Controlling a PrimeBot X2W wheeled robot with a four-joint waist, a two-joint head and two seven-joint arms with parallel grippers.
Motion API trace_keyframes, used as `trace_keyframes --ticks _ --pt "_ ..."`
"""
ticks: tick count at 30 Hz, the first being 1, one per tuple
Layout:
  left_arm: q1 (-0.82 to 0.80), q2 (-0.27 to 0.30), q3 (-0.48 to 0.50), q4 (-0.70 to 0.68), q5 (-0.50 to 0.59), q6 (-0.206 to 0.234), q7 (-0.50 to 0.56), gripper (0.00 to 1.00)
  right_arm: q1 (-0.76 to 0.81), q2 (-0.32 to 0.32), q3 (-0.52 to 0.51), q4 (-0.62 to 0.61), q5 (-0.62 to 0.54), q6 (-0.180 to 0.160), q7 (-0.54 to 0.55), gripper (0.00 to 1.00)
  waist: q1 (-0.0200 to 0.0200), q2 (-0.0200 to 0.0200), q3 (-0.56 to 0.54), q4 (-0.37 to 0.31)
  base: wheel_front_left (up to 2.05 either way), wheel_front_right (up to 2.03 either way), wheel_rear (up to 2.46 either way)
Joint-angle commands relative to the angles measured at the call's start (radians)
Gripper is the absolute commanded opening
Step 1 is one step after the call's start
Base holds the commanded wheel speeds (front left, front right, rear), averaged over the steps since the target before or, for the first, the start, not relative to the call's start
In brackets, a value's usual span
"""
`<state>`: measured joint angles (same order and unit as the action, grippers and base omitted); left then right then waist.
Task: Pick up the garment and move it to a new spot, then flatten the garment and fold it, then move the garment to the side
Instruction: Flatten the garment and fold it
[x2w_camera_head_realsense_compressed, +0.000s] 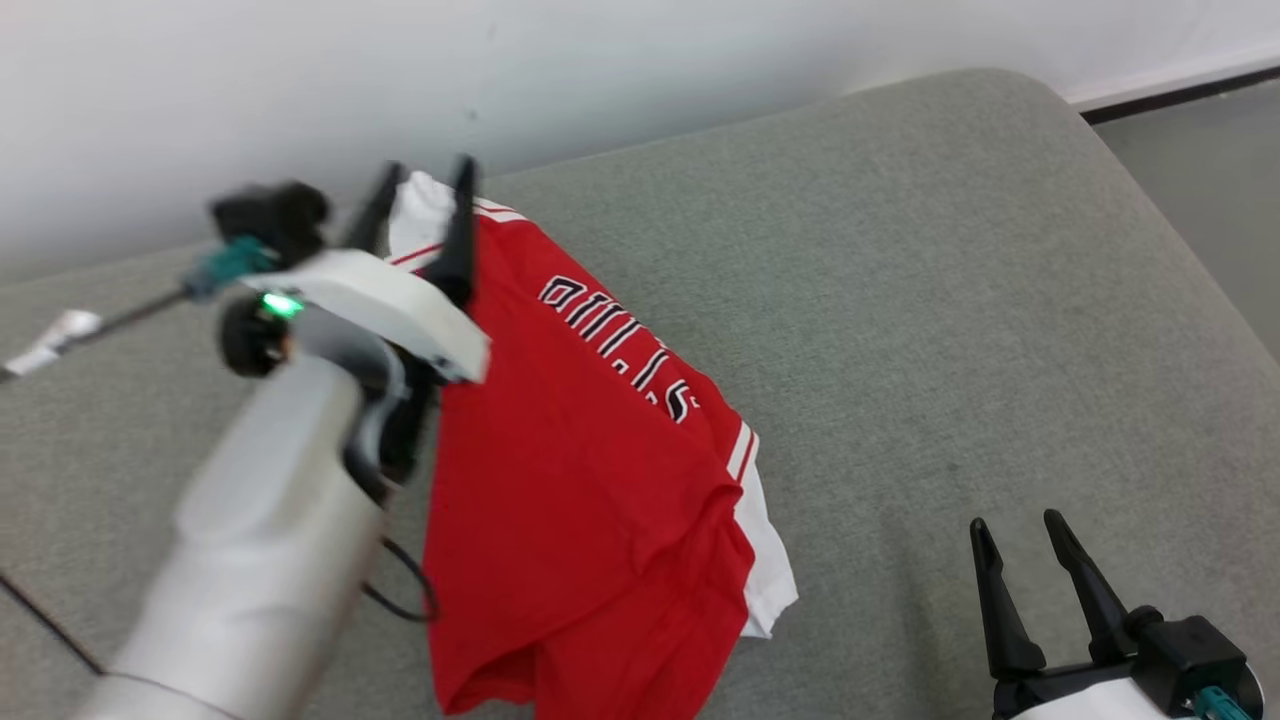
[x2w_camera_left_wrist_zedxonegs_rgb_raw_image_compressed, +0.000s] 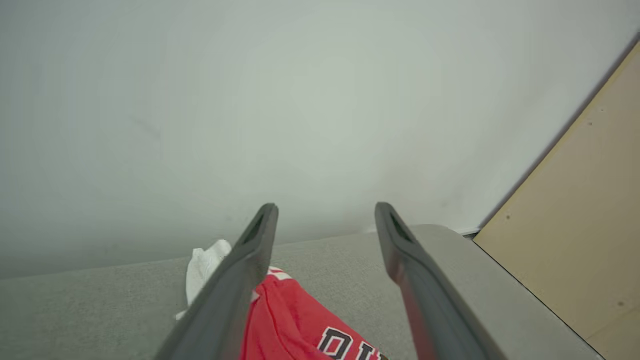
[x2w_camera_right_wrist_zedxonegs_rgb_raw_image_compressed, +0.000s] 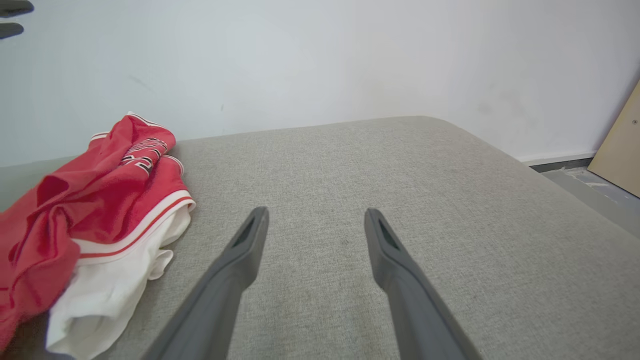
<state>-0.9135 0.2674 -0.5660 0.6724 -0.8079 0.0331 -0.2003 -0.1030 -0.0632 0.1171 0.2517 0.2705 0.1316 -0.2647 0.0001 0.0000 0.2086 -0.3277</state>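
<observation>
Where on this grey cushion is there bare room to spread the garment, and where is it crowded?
Widest bare patch: the grey cushion between the red garment and the cushion's rounded right edge, from the wall down to the open right gripper. Crowded: left of centre, where the open left gripper hangs over the garment's far end.

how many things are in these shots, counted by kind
shirt: 1
cushion: 1
grippers: 2, left gripper and right gripper, jaws apart on both
total: 4
</observation>
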Motion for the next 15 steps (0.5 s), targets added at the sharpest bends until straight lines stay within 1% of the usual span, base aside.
trace_keyframes --ticks 1,4,6,10,15 --pt "0.025 -0.008 -0.006 -0.013 0.010 0.004 -0.006 1.00 0.008 -0.006 -0.003 -0.002 -0.012 -0.002 0.001 1.00 -0.0001 0.0000 -0.015 0.017 0.00 0.00 0.00" --pt "0.077 -0.056 -0.046 -0.076 0.025 0.014 -0.012 1.00 0.023 -0.010 -0.007 -0.004 -0.012 -0.002 0.001 1.00 -0.0001 0.0000 -0.030 0.034 0.00 0.00 0.00" --pt "0.112 -0.083 -0.085 -0.114 0.034 0.020 0.002 1.00 0.027 -0.013 -0.005 -0.003 -0.015 -0.002 0.001 1.00 -0.0001 0.0000 -0.039 0.041 0.00 0.00 0.00" --pt "0.177 -0.112 -0.156 -0.177 0.077 0.052 0.016 1.00 0.040 -0.015 -0.001 0.000 -0.016 -0.002 0.001 1.00 -0.0001 0.0000 -0.060 0.045 0.00 0.00 0.00" --pt "0.244 -0.145 -0.235 -0.238 0.097 0.069 0.060 1.00 0.052 -0.020 0.004 0.001 -0.011 -0.002 0.001 1.00 -0.0001 0.0000 -0.078 0.046 0.00 0.00 0.00"
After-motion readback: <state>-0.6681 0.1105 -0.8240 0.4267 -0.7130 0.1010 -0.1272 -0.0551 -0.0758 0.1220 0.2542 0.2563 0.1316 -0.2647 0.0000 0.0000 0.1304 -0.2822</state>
